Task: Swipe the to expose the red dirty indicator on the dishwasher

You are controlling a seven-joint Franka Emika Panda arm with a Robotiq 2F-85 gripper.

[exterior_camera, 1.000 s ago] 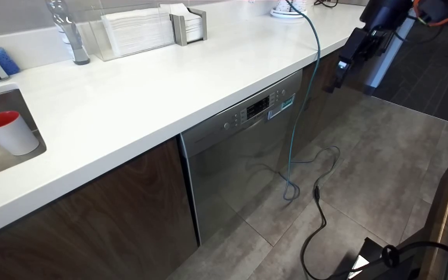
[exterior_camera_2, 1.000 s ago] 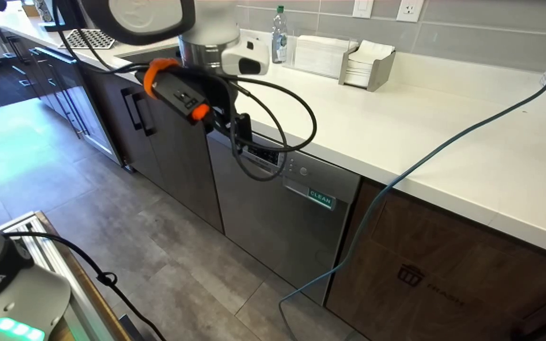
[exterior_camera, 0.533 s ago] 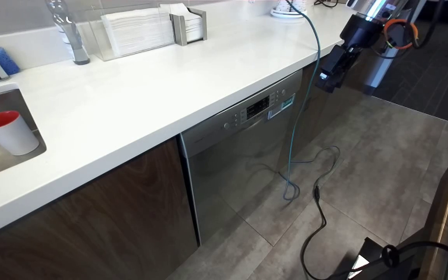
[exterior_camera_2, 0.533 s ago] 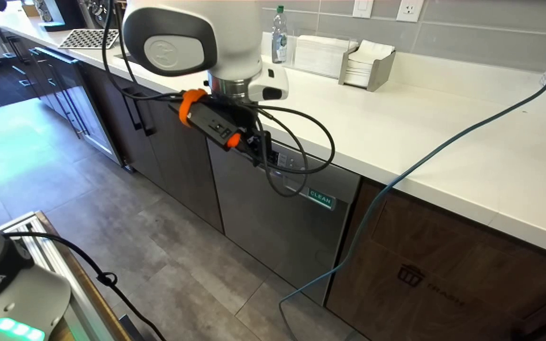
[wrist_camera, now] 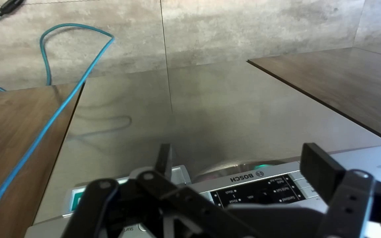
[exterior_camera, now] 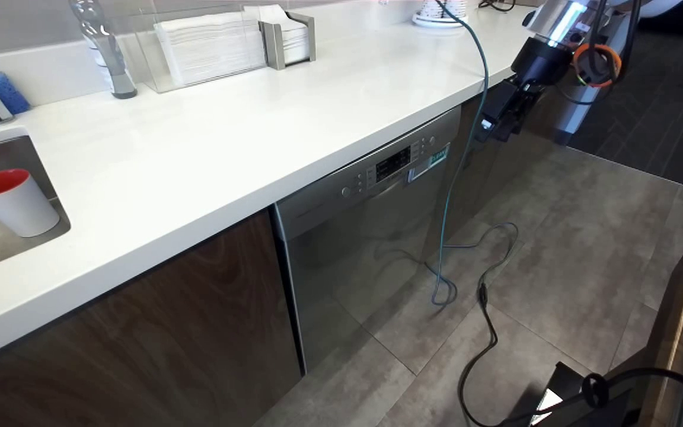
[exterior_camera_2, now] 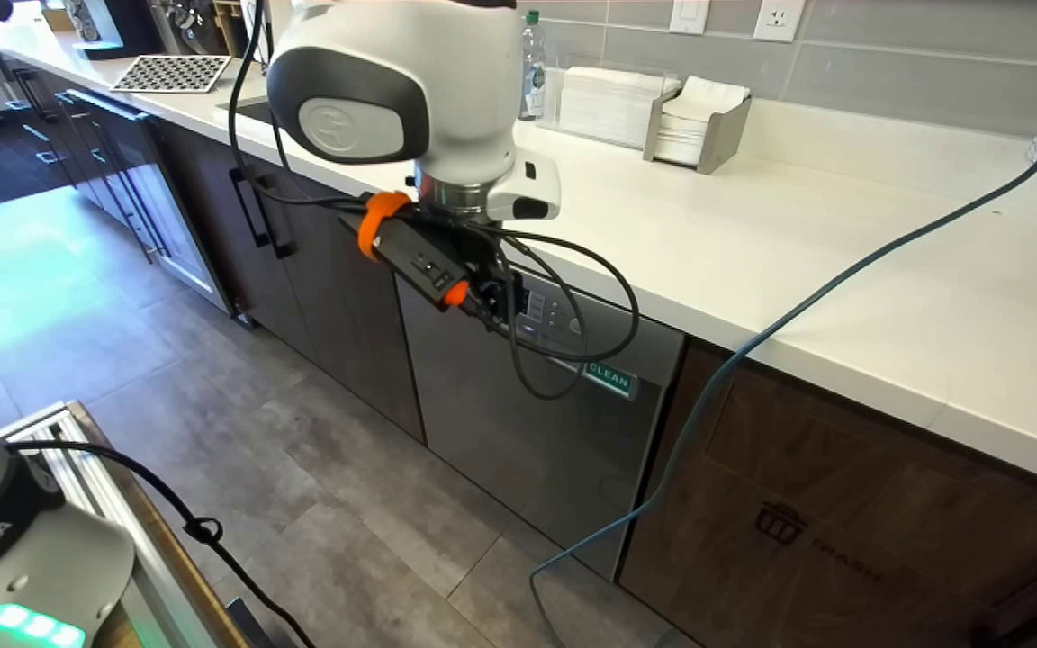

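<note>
In an exterior view, the dishwasher is sitting under the white counter, and its slide sign is resting just below the buttons, toward the right. Your gripper is hanging farther right, apart from the sign. In an exterior view, the sign is showing green CLEAN, so the red dirty indicator is not showing; it is probably hiding inside the slide sign. A black wire loop is dangling across the sign's left part there, and a blue cord is running down on the right. If you are swinging wide, you may be snagging either one. In the wrist view, your gripper's fingers are standing far apart, holding nothing. The finger on the left is hiding part of the sign, so you are partly guessing where to push. If you are aiming too high, you may be bumping the buttons; too softly, and the tip may be slipping over the sign.
</note>
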